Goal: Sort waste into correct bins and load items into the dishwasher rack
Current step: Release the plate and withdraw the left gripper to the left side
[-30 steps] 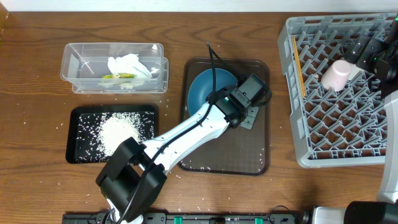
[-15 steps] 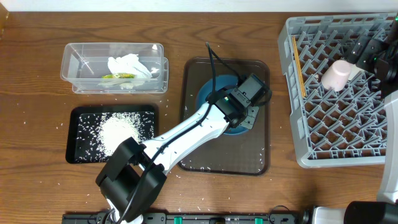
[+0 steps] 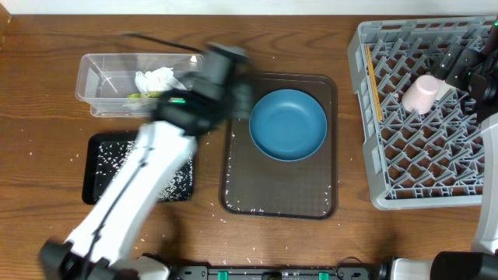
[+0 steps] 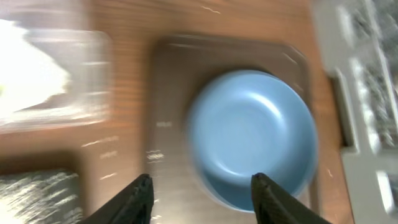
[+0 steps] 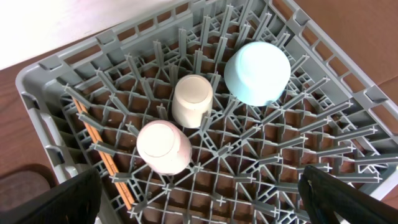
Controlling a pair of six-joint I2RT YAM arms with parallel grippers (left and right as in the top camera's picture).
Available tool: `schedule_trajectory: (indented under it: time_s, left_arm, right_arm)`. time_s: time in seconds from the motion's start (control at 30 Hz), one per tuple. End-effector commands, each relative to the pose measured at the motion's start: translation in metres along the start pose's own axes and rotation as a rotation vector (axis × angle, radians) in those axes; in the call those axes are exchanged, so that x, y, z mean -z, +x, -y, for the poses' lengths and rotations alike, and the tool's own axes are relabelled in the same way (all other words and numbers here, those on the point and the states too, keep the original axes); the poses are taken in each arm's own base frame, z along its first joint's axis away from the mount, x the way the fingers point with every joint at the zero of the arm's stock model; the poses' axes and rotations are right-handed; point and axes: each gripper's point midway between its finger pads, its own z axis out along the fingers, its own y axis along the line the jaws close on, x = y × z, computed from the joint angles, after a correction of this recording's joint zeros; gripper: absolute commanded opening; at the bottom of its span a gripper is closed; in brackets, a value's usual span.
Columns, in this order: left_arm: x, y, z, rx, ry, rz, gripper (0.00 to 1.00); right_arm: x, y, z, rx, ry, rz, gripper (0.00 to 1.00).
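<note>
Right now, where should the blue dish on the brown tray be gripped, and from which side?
By its rim, from above, one finger inside and one outside. The blue dish lies flat, open side up, likely too wide to span. Its near edge has bare tray beside it.

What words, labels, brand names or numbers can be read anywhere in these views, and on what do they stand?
No text can be read in any view.
Wrapper in the clear tub: any print is too small and blurred to read.
Blue dish, pink cup, white cup and rack: no markings show.
</note>
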Motion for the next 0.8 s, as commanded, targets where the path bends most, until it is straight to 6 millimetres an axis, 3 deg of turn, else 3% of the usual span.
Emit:
schedule_trajectory:
  time_s: [0.0,0.13,0.2,0.27,0.33,0.47,0.63,0.77]
  left_arm:
    - [0.030,-0.018,-0.064,0.136,-0.101,0.048,0.58]
    - [0.055,-0.014,-0.140,0.311,-0.231,0.041,0.68]
    - [0.063,-0.007,-0.172,0.392,-0.289,0.028,0.78]
    - [0.069,-0.001,-0.195,0.453,-0.329,0.015,0.80]
    - [0.076,0.005,-0.214,0.509,-0.362,0.008,0.82]
    - [0.084,0.008,-0.236,0.567,-0.395,0.023,0.85]
    - [0.087,0.009,-0.241,0.583,-0.403,0.028,0.86]
    - [0.087,0.004,-0.242,0.623,-0.400,0.054,0.87]
  right_arm:
    - [0.002,-0.003,0.003,-0.016,0.008,0.010,0.99]
    - [0.002,-0.003,0.003,-0.016,0.008,0.010,0.99]
    - [0.002,-0.003,0.003,-0.017,0.008,0.010,0.99]
    - [0.002,-0.004,0.000,-0.018,-0.008,0.011,0.99]
    - [0.003,-0.006,-0.015,-0.022,-0.094,0.015,0.99]
    - [0.011,0.000,-0.051,-0.022,-0.305,-0.027,0.99]
    - [0.052,0.010,-0.129,0.051,-0.793,-0.071,0.99]
    - [0.079,0.040,-0.186,0.259,-1.012,-0.099,0.99]
